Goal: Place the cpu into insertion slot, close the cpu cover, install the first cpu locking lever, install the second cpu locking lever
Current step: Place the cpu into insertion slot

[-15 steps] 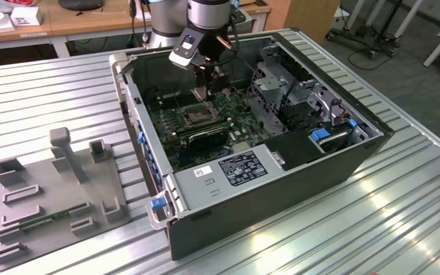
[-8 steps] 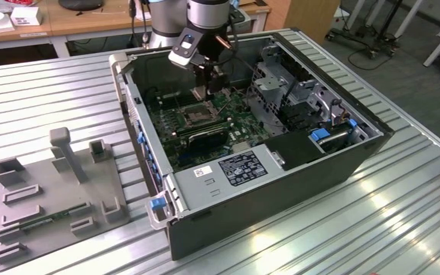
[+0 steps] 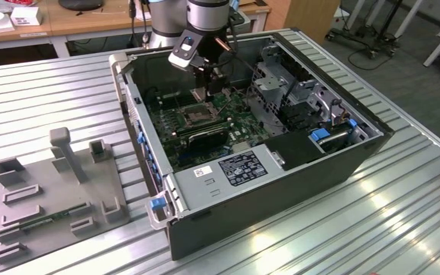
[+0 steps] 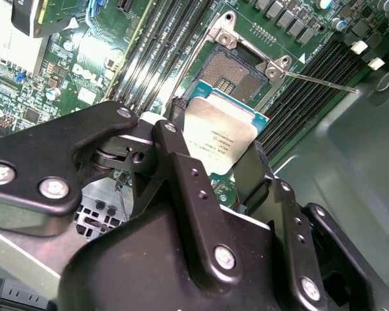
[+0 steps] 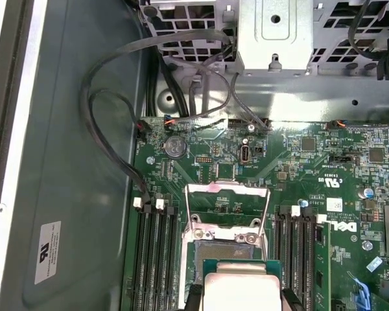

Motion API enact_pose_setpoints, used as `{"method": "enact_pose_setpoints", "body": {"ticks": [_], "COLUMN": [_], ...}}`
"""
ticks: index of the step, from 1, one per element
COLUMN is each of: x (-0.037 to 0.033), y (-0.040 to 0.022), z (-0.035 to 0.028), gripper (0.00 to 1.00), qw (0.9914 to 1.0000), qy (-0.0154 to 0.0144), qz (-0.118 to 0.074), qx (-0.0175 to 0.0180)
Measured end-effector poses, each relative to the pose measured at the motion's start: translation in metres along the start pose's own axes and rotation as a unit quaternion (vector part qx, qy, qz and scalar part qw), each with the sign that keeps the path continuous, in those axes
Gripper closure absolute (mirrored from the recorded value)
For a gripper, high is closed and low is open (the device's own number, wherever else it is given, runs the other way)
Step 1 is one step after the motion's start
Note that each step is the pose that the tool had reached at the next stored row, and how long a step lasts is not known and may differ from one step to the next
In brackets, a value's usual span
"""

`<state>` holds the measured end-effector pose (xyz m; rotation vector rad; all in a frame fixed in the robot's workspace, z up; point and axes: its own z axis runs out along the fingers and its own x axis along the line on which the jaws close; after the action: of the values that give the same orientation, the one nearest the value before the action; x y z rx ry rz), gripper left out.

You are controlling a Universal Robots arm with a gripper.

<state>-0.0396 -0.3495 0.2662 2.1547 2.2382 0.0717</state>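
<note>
My gripper point(image 4: 217, 139) is shut on the cpu point(image 4: 219, 129), a flat square chip with a dull silver top, pinched by its two opposite edges between black fingers point(image 4: 176, 139). The cpu hangs a little above the insertion slot point(image 4: 232, 68) and partly overlaps it in both wrist views. In the first wrist view the cpu point(image 5: 238, 291) sits just short of the slot's dark centre point(image 5: 223, 251), and the cpu cover point(image 5: 225, 188) stands flipped open beyond it. A thin locking lever point(image 4: 318, 81) sticks out beside the slot. In the exterior view the gripper point(image 3: 207, 91) reaches into the computer case over the slot point(image 3: 192, 117).
Long black memory slots point(image 5: 154, 259) flank the socket on both sides. Black cables point(image 5: 110, 110) loop along the case wall, and a metal drive cage point(image 5: 272, 32) rises past the board. The open case point(image 3: 281, 172) lies on a slatted metal table with a grey fixture tray point(image 3: 52, 195).
</note>
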Motion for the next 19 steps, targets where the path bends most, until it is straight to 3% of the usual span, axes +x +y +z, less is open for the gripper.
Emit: {"method": "enact_pose_setpoints", "body": {"ticks": [5, 7, 12, 19], "x": [0.0001, 0.0, 0.0, 0.0], "y": [0.0, 0.0, 0.0, -0.0003], "z": [0.0001, 0.0, 0.0001, 0.0053], "gripper": [0.46, 0.46, 0.46, 0.46], "qw": [1.0, 0.99999, 0.99999, 0.99999], "qy": [0.0015, 0.0037, 0.0037, 0.0039], "qz": [0.0, 0.0, 0.0, 0.002], "qx": [-0.0001, -0.0001, -0.0001, -0.0001]}}
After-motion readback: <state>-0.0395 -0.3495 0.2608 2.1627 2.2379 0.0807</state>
